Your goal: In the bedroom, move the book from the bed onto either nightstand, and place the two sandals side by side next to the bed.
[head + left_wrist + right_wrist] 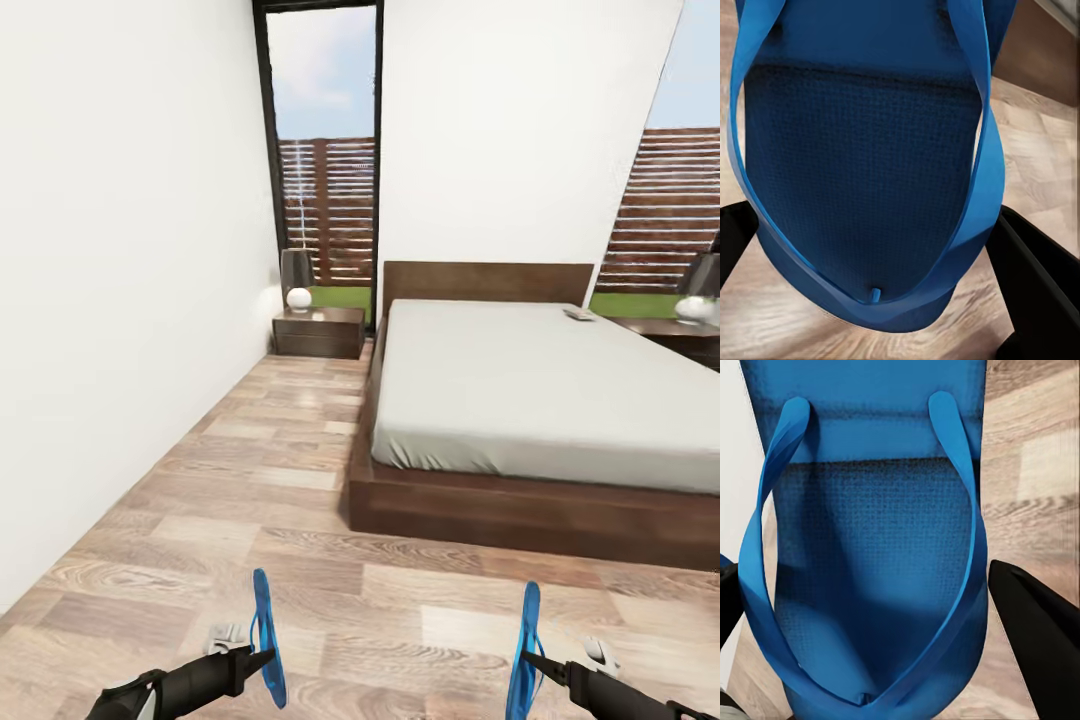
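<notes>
Blue sandals (266,640) gripped; bed (540,400) ahead.

Two bright blue sandals, left sandal (266,637) and right sandal (524,655), are held edge-up above the floor at six o'clock. The book (578,314) lies flat near the headboard on the grey bed (520,400), at one o'clock.

Open floor (270,470) runs between wall (120,300) and bed (520,500) (nightstand (318,332) beyond).

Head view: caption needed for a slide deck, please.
Each gripper, left and right, holds a blue sandal on edge above the plank floor beside the bed.
</notes>
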